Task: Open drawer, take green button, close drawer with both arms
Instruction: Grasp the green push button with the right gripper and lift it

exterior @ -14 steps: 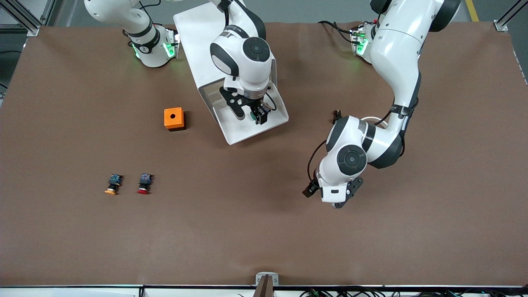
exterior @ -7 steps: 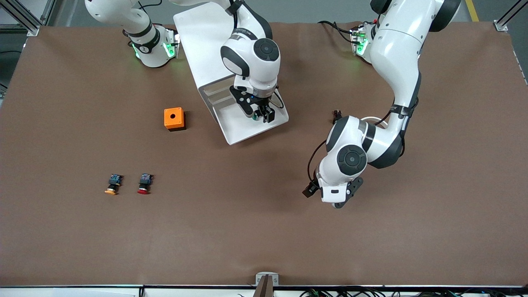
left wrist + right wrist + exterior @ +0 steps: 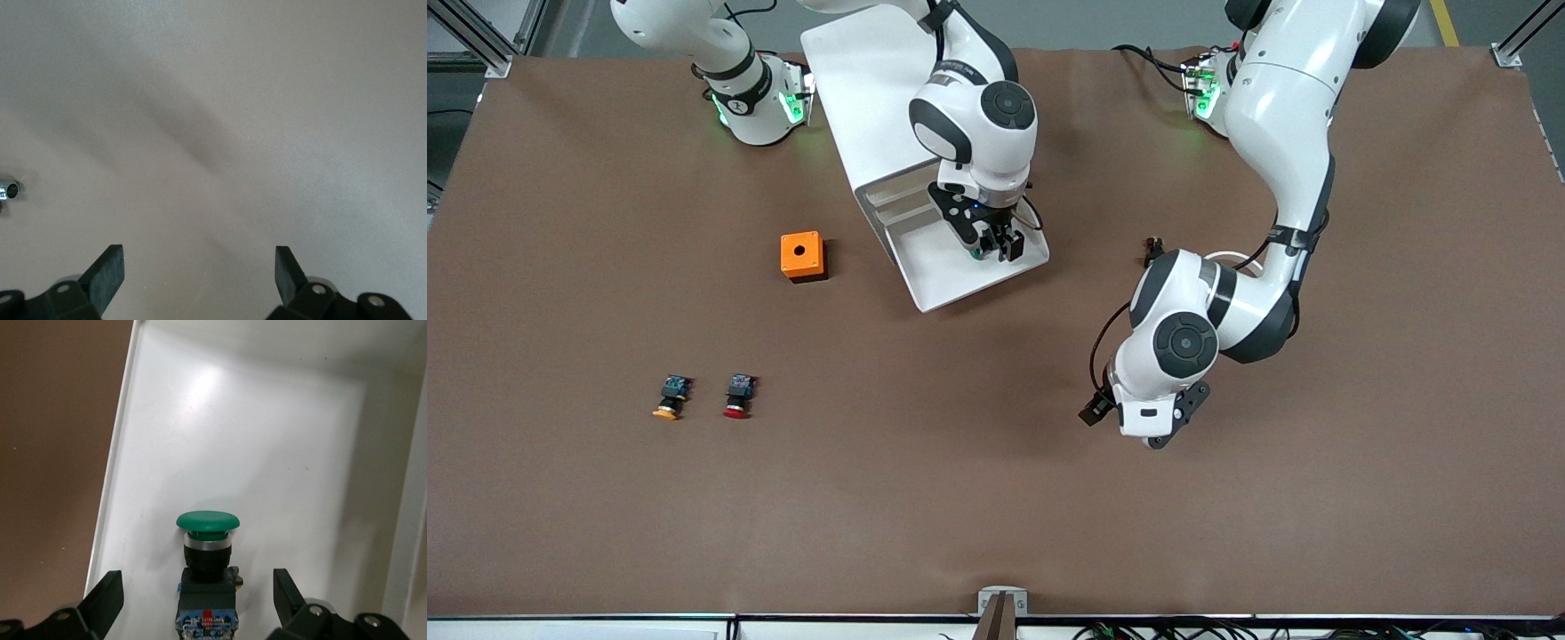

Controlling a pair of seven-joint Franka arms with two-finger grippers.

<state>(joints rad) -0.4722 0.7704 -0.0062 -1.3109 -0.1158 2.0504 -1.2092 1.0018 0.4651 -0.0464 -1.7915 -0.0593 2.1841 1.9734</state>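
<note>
The white drawer (image 3: pixel 947 280) stands pulled out of the white cabinet (image 3: pixel 854 80) toward the front camera. The green-capped button (image 3: pixel 207 570) lies on the drawer's floor (image 3: pixel 267 453); in the front view only a bit of its green cap (image 3: pixel 979 254) shows under the gripper. My right gripper (image 3: pixel 991 245) is open and low inside the drawer, its fingers (image 3: pixel 107 600) on either side of the button's black body without touching it. My left gripper (image 3: pixel 199 273) is open and empty over bare brown table at the left arm's end, and that arm waits (image 3: pixel 1183 338).
An orange box (image 3: pixel 802 256) with a round hole stands beside the drawer toward the right arm's end. An orange-capped button (image 3: pixel 670 397) and a red-capped button (image 3: pixel 737 396) lie nearer the front camera. A small black part (image 3: pixel 1152 248) lies by the left arm.
My right gripper has moved across the drawer toward the left arm's end and settled around the green button. The left arm has not moved.
</note>
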